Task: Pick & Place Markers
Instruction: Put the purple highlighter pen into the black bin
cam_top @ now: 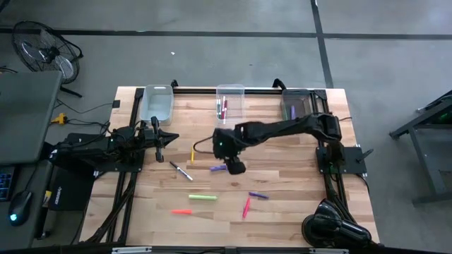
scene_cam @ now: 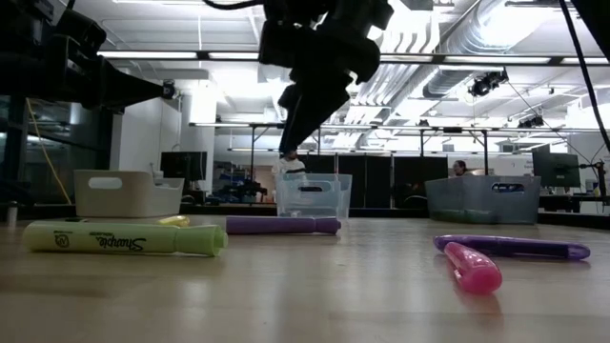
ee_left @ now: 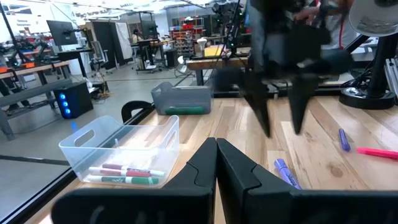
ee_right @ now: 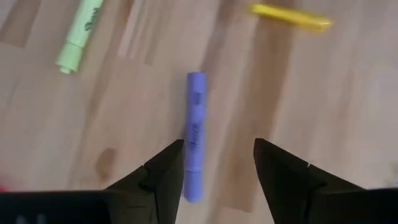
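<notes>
Purple marker point(ee_right: 194, 134) lies flat on the wooden table point(cam_top: 282, 212) near its middle, its near end partly hidden behind one dark finger point(ee_right: 163, 180) of the right gripper point(ee_right: 217, 171). That gripper hovers over it with fingers spread apart, grasping nothing; whether the finger touches the marker is unclear. In the high view the marker's long axis runs across the table. The left gripper point(ee_left: 216, 163) waits at the left side, fingers pressed together, empty.

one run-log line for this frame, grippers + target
right gripper: open, above purple marker, not holding | left gripper: shut, idle at table's left | middle bin: holds markers
</notes>
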`<control>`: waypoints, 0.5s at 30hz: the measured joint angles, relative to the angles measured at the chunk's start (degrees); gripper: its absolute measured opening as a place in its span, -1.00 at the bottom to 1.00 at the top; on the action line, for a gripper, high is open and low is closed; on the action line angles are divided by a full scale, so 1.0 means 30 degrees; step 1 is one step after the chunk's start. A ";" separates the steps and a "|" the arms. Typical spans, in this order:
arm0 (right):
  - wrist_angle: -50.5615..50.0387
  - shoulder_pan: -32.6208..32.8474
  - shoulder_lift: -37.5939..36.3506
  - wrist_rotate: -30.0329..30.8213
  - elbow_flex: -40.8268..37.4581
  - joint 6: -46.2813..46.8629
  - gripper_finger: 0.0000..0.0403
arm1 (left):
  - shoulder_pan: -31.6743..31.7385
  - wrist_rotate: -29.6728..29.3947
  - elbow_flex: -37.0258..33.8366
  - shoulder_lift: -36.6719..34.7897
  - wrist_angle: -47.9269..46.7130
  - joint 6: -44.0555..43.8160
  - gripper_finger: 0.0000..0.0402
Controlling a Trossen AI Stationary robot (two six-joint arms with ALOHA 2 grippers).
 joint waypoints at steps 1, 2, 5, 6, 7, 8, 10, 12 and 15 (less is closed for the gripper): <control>0.0080 0.0148 0.0175 -0.0021 0.0000 0.0335 -0.10 | 0.0000 0.0001 -0.0003 -0.0002 -0.0001 0.0000 -0.99; 0.0173 0.0274 0.0383 -0.0062 0.0000 0.0607 -0.10 | -0.0004 0.0001 -0.0001 -0.0001 0.0000 0.0000 -0.99; 0.0599 0.0562 0.0998 -0.0019 0.0000 0.0993 -0.10 | -0.0005 0.0001 -0.0004 -0.0004 -0.0001 0.0000 -0.99; 0.0736 0.0624 0.1197 0.0002 0.0000 0.0980 -0.10 | -0.0003 0.0001 0.0000 -0.0001 -0.0004 0.0000 -0.99; 0.0836 0.0665 0.1354 0.0015 0.0000 0.0984 -0.10 | -0.0007 0.0001 0.0000 -0.0003 -0.0004 0.0000 -0.99; 0.0937 0.0699 0.1486 0.0024 0.0000 0.0984 -0.10 | -0.0007 0.0001 -0.0005 -0.0004 0.0000 0.0000 -0.99; 0.1106 0.0726 0.1724 0.0013 0.0000 0.0979 -0.09 | -0.0004 -0.0002 -0.0003 -0.0007 0.0000 0.0000 -0.99; 0.1157 0.0786 0.1945 0.0013 -0.0002 0.0904 -0.09 | -0.0007 -0.0007 0.0000 -0.0007 -0.0004 0.0000 -0.99; 0.1233 0.0937 0.2296 0.0024 -0.0007 0.0207 -0.09 | -0.0003 -0.0007 -0.0001 -0.0005 -0.0001 0.0000 -0.99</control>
